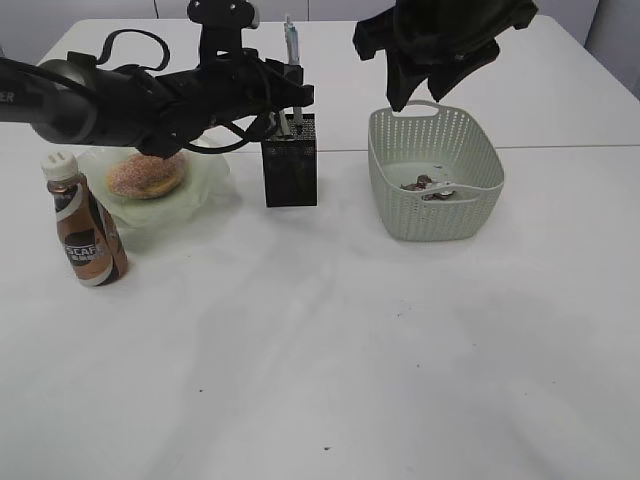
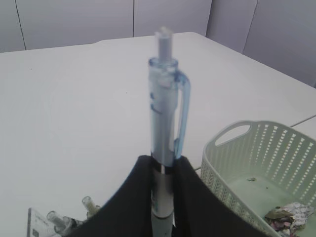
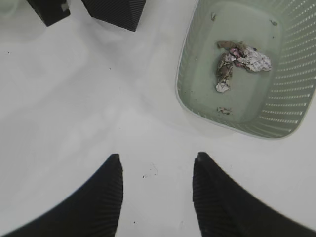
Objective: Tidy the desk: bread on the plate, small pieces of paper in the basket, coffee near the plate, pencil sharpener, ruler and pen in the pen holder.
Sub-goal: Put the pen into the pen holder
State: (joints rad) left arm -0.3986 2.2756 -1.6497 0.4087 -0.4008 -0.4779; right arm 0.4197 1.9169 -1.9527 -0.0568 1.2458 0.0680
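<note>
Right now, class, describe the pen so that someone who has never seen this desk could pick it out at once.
Start at the white desk and find the small black pen holder between the green plate and the perforated basket. Just above it, the left claw pinches a pen upright. It is the only pale blue, see-through stick with a clip on its side.

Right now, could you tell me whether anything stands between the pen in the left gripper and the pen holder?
Nothing visible does. The left gripper holds the pen upright directly above the pen holder, where other items already stand.
</note>
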